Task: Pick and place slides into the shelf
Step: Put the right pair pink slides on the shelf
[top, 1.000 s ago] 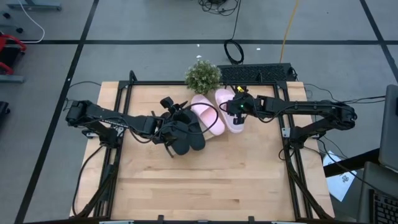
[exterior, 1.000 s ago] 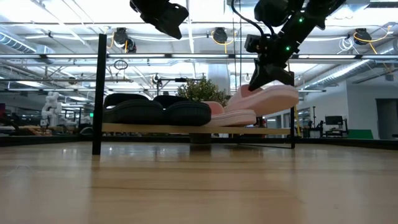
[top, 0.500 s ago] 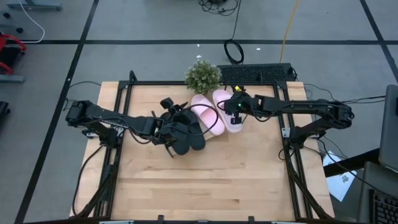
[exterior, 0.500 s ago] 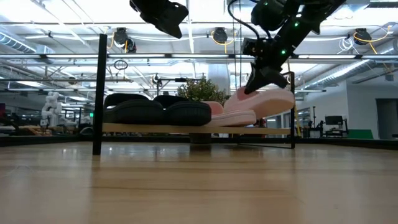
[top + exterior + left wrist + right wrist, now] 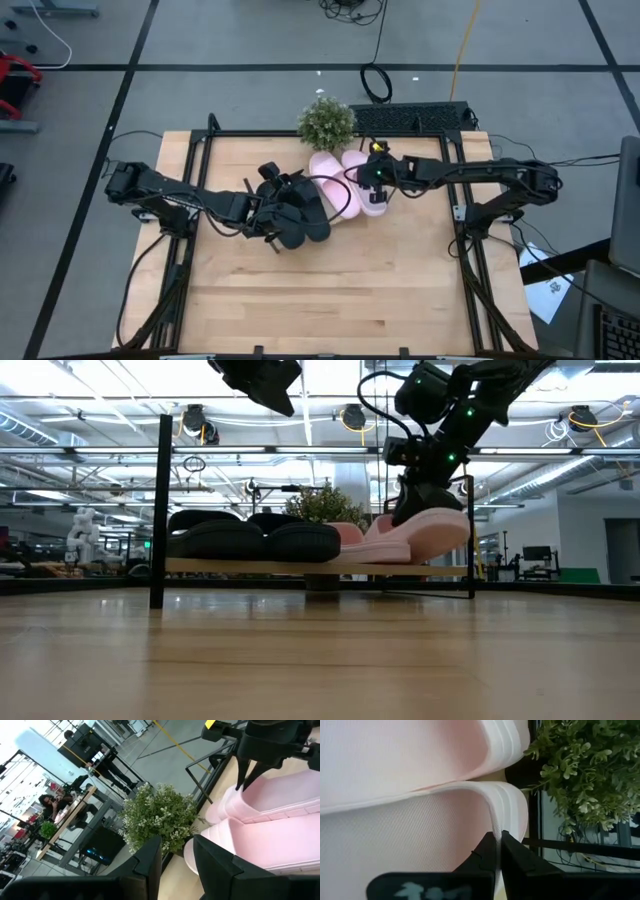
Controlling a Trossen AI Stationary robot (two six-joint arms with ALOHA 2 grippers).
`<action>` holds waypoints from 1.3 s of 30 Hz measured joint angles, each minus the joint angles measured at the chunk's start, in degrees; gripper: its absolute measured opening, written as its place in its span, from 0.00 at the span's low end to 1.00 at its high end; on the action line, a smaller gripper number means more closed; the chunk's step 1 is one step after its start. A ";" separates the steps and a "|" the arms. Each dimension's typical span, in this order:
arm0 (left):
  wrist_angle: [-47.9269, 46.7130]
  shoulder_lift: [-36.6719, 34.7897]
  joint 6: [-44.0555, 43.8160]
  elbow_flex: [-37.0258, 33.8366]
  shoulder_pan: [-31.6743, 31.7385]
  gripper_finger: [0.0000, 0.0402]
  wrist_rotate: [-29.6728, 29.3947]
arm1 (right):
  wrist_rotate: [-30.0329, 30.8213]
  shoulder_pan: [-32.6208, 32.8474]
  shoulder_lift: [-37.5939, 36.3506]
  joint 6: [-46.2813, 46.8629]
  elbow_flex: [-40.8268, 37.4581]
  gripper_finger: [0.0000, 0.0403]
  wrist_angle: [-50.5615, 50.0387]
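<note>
Pinched on the edge of the second pink slide [image 5: 368,188], the right gripper [image 5: 377,172] has its two fingers [image 5: 492,851] drawn almost together with only the thin rim of the sandal between them. In the low view that slide [image 5: 432,530] sits tilted over the right end of the shelf [image 5: 300,567], its heel end raised and its toe end low beside the first pink slide [image 5: 372,548], which already lies on the board next to the two black slides [image 5: 250,541].

The left gripper [image 5: 258,378] hangs above the black pair with its fingers [image 5: 148,856] parted and nothing between them.

The step in hand looks like setting down the last sandal, so three of four appear placed. To do it well, the right arm should lower the raised end until the sole lies flat along the slanted board, keeping the slide parallel to its pink partner and just beside it rather than overlapping. The black rod frame [image 5: 470,535] at that end is close, so the slide should stay inside it. Opening the fingers only once the sole rests on the wood would keep it from sliding down the slope. The potted plant [image 5: 326,122] behind the shelf leaves little room at the back.
</note>
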 joint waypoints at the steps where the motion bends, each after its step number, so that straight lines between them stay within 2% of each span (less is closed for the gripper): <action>1: 0.00 0.00 0.00 0.00 0.00 0.30 0.00 | 0.02 0.15 -0.22 -0.43 0.00 0.00 -0.08; 8: 0.00 0.00 -0.06 0.00 0.00 0.30 0.00 | 1.55 0.48 -1.97 -3.75 0.00 0.00 1.27; 22: 0.46 0.00 0.00 0.00 0.02 0.30 0.00 | 1.29 0.48 -1.97 -4.58 0.04 0.00 1.74; 33: 0.48 0.00 0.15 0.00 0.02 0.30 0.00 | 1.62 0.46 -1.95 -5.85 -4.77 0.00 7.41; 39: 0.90 0.00 0.20 0.00 0.02 0.30 0.00 | 5.44 1.05 -1.90 -7.87 -5.11 0.00 8.22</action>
